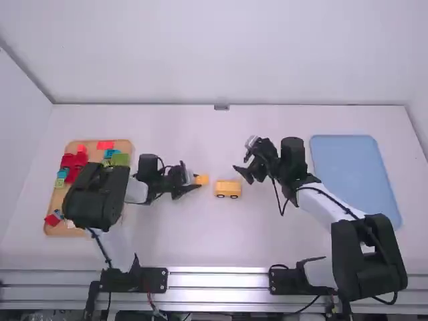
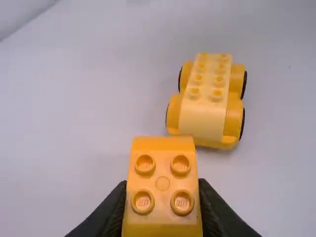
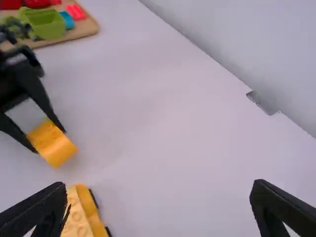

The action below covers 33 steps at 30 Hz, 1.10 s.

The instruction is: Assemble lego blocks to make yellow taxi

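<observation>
My left gripper [image 1: 192, 182] is shut on a yellow curved-end block [image 1: 201, 179], just left of the yellow wheeled car base [image 1: 228, 188] in the middle of the table. In the left wrist view that gripper [image 2: 163, 205] pinches the yellow block [image 2: 163, 183] by its sides, studs facing the camera; the car base [image 2: 206, 101], with rows of studs on top and dark-rimmed wheels, stands apart beyond it. My right gripper [image 1: 245, 172] is right of and beyond the base. Its fingers are wide apart in the right wrist view, the gripper [image 3: 159, 210] holding nothing.
A wooden tray [image 1: 125, 144] with red, green and blue blocks lies at the far left, partly under the left arm. A blue tray [image 1: 354, 174] lies at the right. A small grey fitting [image 1: 221, 107] sits at the table's back edge.
</observation>
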### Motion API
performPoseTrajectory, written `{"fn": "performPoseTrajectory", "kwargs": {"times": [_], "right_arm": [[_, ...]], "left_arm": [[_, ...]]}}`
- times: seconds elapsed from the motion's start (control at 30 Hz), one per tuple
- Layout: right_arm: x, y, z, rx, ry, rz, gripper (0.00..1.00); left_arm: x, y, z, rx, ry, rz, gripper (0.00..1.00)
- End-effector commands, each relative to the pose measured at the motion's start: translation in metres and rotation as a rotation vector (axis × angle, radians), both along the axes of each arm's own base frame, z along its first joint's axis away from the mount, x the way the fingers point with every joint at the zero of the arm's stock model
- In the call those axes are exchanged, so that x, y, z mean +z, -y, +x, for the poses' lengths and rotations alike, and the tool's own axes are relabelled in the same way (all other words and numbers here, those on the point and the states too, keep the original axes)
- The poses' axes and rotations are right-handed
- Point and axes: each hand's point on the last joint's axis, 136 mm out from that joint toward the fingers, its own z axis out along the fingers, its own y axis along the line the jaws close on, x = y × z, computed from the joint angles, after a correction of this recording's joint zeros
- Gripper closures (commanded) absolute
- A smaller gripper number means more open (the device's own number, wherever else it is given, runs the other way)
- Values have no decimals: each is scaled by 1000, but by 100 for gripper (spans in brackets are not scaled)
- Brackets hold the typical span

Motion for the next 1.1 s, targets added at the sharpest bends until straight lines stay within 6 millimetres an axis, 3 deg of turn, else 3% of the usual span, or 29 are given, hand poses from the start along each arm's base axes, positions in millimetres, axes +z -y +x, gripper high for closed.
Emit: {"fn": "performPoseTrajectory", "kwargs": {"times": [0.0,0.17,0.3,0.5,0.7,1.07], "right_arm": [[-6,12,9,-80,6,-45,2],[-10,19,13,-125,2,-76,2],[-21,19,4,-96,-33,-105,1],[-41,6,-42,193,-57,-113,1],[-64,1,-62,333,-52,-1,2],[-102,-14,-54,453,-70,123,2]], "left_arm": [[22,3,-5,-21,27,-33,80],[41,7,-12,-45,15,-67,82],[48,11,-16,-81,14,-99,84],[52,21,-16,-118,-29,-99,87],[56,34,-19,-178,-35,-76,87],[51,38,-19,-169,-82,-39,88]]}}
